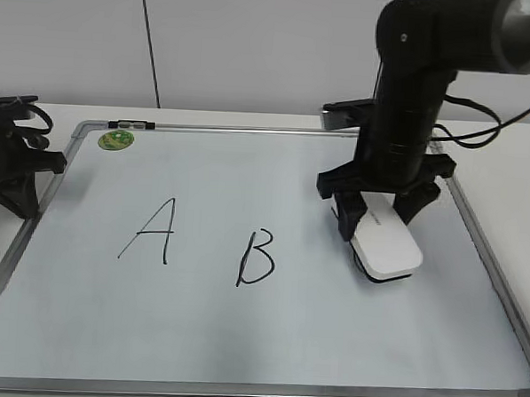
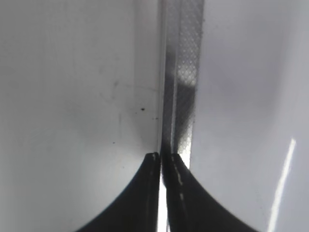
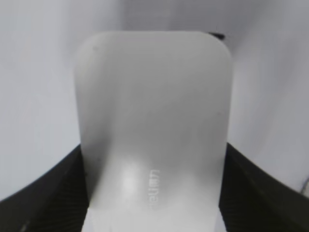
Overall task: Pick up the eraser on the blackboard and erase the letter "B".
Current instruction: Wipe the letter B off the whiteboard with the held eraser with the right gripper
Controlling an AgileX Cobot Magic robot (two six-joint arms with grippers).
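The white eraser (image 1: pixel 385 245) lies at the right of the blackboard (image 1: pixel 284 351), to the right of the black letter "B" (image 1: pixel 256 258). My right gripper (image 1: pixel 375 218) straddles the eraser's far end. In the right wrist view both black fingers (image 3: pixel 154 191) press against the sides of the eraser (image 3: pixel 154 111), whose grey lettering shows. Whether it rests on the board or hangs just above it I cannot tell. My left gripper (image 1: pixel 21 186) is shut and empty at the board's left edge; its closed tips (image 2: pixel 164 157) hover over the metal frame (image 2: pixel 183 96).
A black letter "A" (image 1: pixel 149 231) stands left of the "B". A small green round magnet (image 1: pixel 116 140) sits at the board's far left corner. The grey frame runs round the board, with a white wall behind.
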